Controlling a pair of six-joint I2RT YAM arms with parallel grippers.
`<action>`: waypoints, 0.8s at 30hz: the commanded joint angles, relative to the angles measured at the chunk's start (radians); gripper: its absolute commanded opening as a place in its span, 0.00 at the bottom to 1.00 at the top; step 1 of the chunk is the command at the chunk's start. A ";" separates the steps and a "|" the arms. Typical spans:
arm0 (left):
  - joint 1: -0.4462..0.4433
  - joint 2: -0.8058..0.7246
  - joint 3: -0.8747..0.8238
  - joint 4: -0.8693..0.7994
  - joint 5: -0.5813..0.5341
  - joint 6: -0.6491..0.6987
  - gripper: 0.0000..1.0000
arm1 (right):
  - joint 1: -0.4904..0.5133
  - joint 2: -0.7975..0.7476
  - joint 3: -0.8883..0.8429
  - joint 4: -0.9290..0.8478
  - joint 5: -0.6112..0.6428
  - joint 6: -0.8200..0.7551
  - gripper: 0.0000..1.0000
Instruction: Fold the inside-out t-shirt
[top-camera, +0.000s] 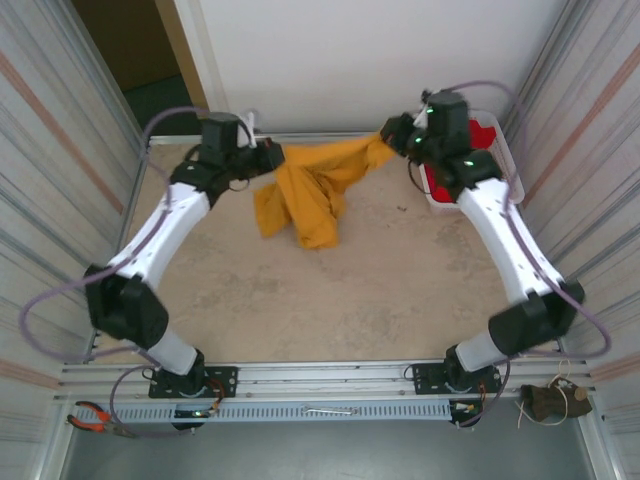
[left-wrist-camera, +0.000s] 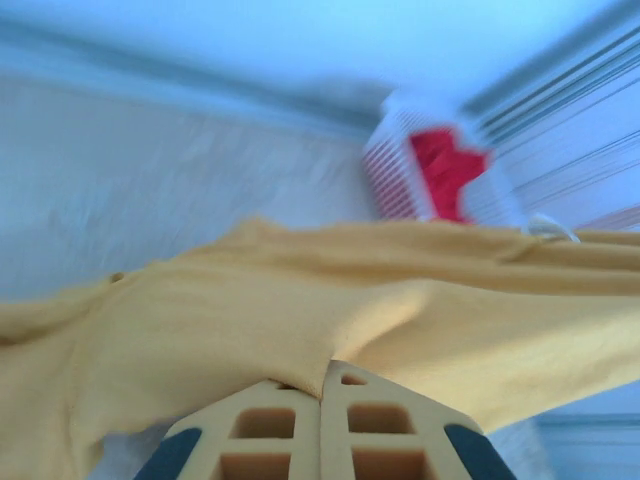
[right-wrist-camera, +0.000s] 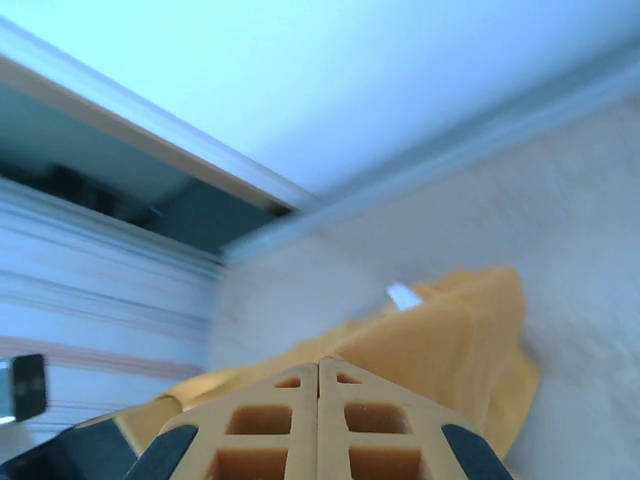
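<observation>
One t-shirt hangs between left tool and right tool, both gripping.

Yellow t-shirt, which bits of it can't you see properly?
- Top view: the mustard-yellow cloth t-shirt hangs bunched, so folds hide its sleeves and neck.
- Top view: the right arm covers part of the red garments in the white basket.
- Left wrist view: blurred; frame edges cut the shirt off beside the left gripper.
- Right wrist view: the small white tag is too blurred to read; the right gripper hides the pinched cloth.
</observation>
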 joint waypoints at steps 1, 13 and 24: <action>0.030 -0.127 0.071 -0.038 0.006 0.018 0.00 | 0.006 -0.098 0.056 -0.040 0.005 -0.042 0.00; 0.101 -0.244 -0.053 -0.056 0.022 0.057 0.67 | 0.039 -0.196 -0.147 0.027 0.014 -0.045 0.00; 0.102 -0.456 -0.614 -0.028 -0.035 -0.045 0.86 | 0.269 -0.176 -0.611 0.044 0.170 -0.020 0.56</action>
